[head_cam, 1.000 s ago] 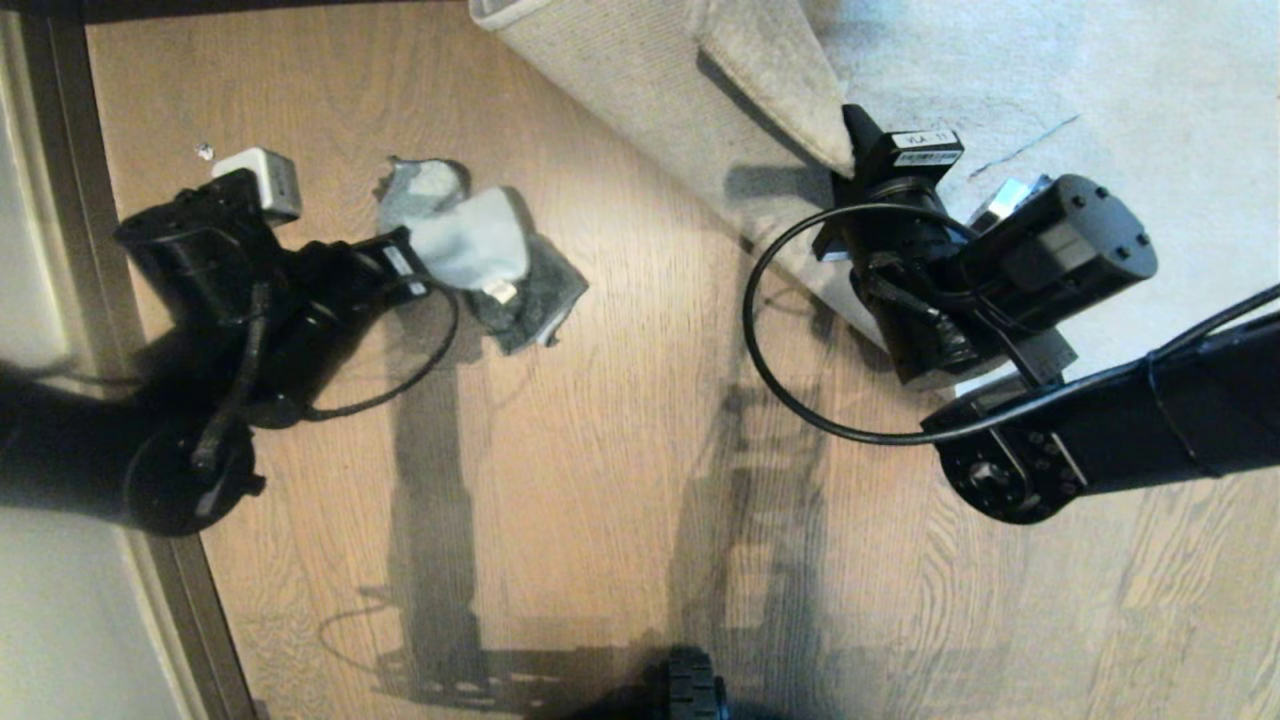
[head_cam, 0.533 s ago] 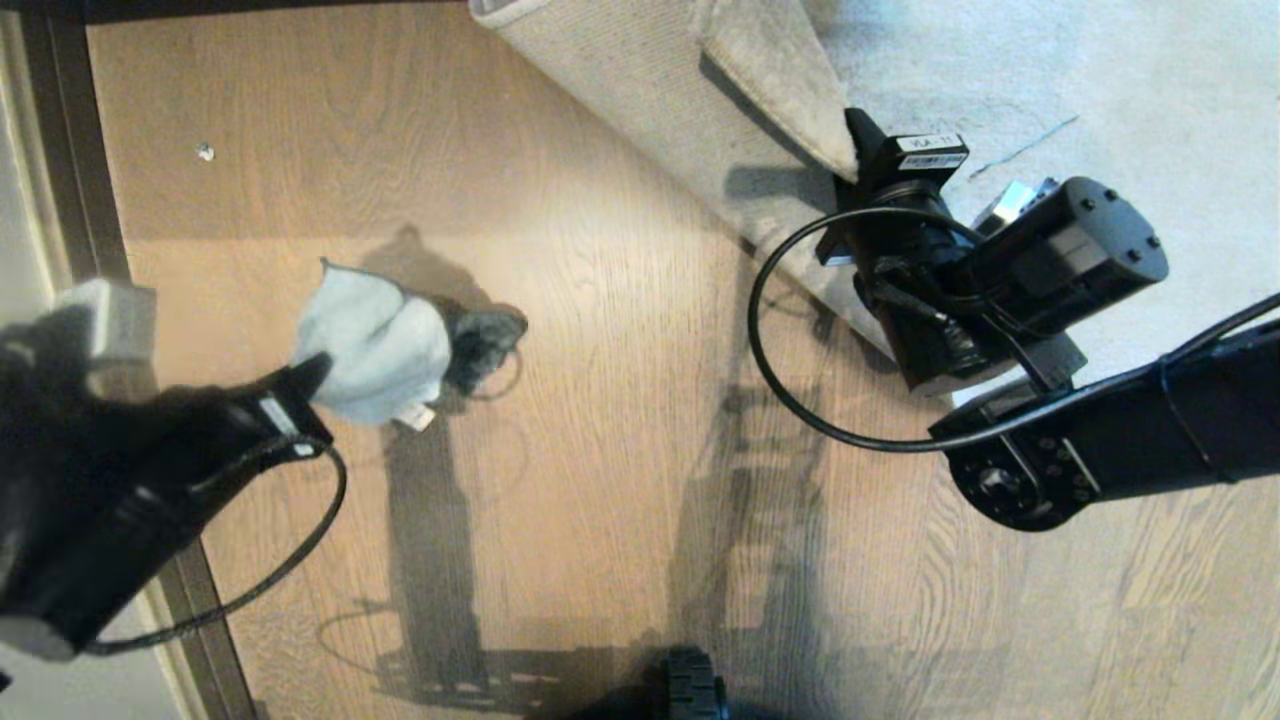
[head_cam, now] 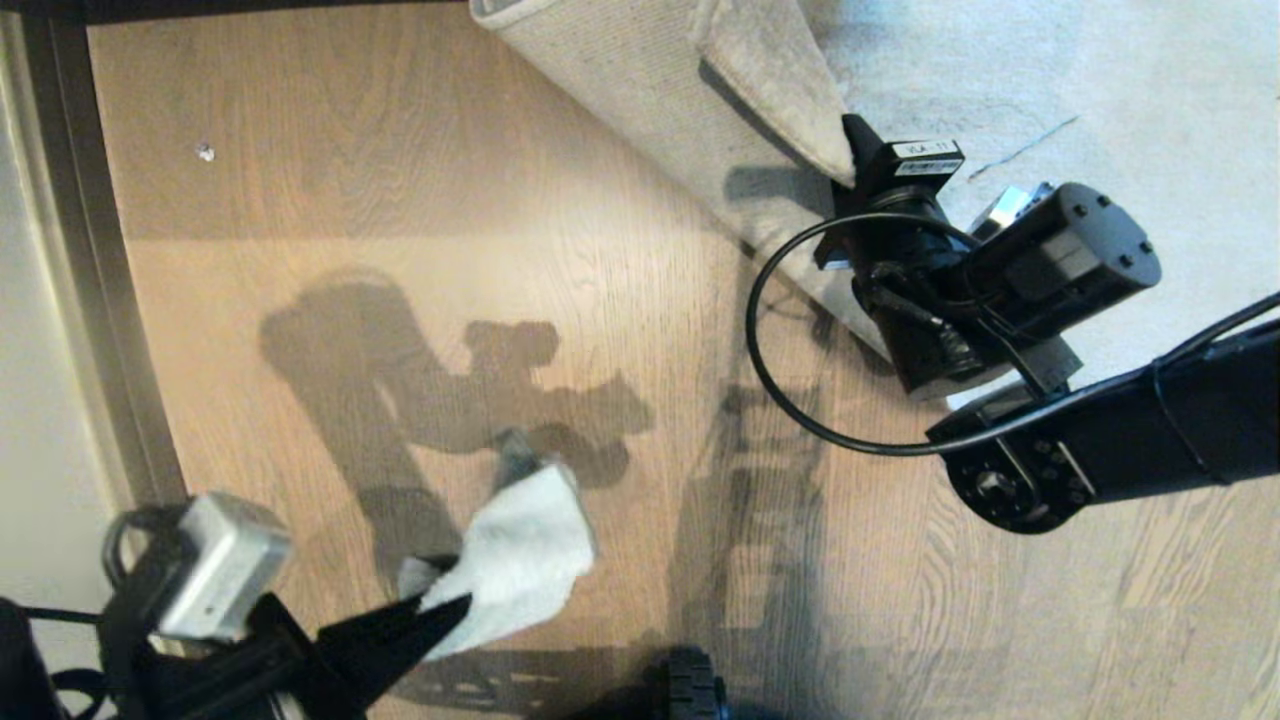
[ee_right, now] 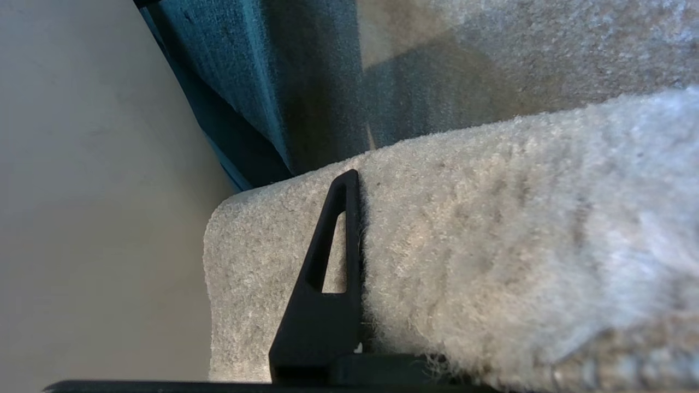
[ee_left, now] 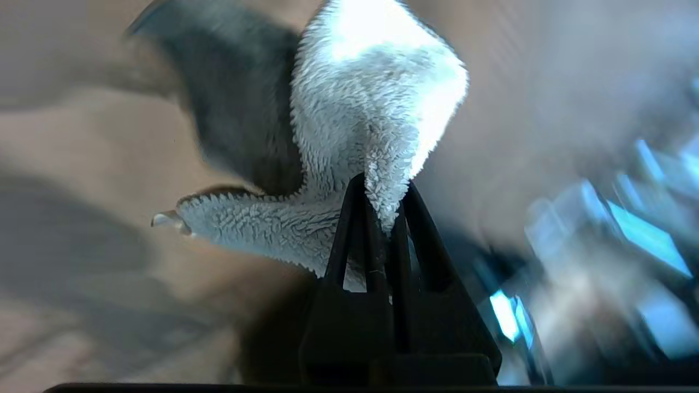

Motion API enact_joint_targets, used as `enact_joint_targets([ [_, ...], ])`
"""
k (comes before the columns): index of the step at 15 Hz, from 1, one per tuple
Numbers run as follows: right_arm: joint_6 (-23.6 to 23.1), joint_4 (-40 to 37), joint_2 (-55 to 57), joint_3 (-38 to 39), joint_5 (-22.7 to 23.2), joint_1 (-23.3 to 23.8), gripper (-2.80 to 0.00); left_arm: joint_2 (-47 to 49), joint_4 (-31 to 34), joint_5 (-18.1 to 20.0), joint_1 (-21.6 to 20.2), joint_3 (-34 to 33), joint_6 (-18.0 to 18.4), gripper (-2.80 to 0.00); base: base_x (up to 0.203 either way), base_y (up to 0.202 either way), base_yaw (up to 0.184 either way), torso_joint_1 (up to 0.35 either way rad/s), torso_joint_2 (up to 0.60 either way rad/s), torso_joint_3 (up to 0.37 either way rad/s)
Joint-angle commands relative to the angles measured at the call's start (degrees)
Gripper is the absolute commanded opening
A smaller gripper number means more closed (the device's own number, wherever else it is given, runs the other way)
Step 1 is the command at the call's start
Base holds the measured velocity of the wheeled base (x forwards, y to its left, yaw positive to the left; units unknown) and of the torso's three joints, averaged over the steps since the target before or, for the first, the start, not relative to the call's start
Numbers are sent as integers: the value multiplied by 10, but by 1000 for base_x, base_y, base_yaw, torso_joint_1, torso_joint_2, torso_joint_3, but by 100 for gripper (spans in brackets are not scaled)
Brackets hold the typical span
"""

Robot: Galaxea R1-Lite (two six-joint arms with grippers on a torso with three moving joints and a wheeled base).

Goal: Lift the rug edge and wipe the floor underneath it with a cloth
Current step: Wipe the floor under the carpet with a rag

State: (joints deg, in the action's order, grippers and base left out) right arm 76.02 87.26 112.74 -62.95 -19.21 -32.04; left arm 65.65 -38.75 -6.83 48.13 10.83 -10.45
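Observation:
My right gripper (head_cam: pixel 850 150) is shut on the rug edge (head_cam: pixel 760 100), holding it folded back so the woven beige backing (head_cam: pixel 640 90) faces up. In the right wrist view one black finger (ee_right: pixel 344 245) presses into the pale pile of the rug edge (ee_right: pixel 491 229); the other finger is hidden behind it. My left gripper (head_cam: pixel 450 605) is at the near left, shut on the pale grey-white cloth (head_cam: pixel 525 555), which hangs bunched from the tips over the wood-grain floor (head_cam: pixel 420 180). The left wrist view shows the cloth (ee_left: pixel 377 109) pinched in my left gripper (ee_left: pixel 385 202).
A dark skirting strip (head_cam: pixel 85 260) and a pale wall (head_cam: pixel 35 420) run along the left. A small white speck (head_cam: pixel 205 152) lies on the planks. The flat rug (head_cam: pixel 1100 90) fills the far right. A black wheel (head_cam: pixel 690 690) of my base shows at the near edge.
My left arm has swung from the far left back to the near edge, carrying the cloth with it. The right gripper has kept still on the rug edge.

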Motion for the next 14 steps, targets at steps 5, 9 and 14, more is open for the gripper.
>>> enact_joint_targets([
  [5,4,27,1,0,-2,8,-280,193,-30,-1,64,95,-1,-280,0,0,0,0,0,0],
  [9,0,27,-1,0,-3,15,-280,320,-97,-3,64,207,-2,-280,0,0,0,0,0,0],
  [14,-1,27,0,0,-4,19,-280,435,-119,-9,44,351,-1,-280,0,0,0,0,0,0],
])
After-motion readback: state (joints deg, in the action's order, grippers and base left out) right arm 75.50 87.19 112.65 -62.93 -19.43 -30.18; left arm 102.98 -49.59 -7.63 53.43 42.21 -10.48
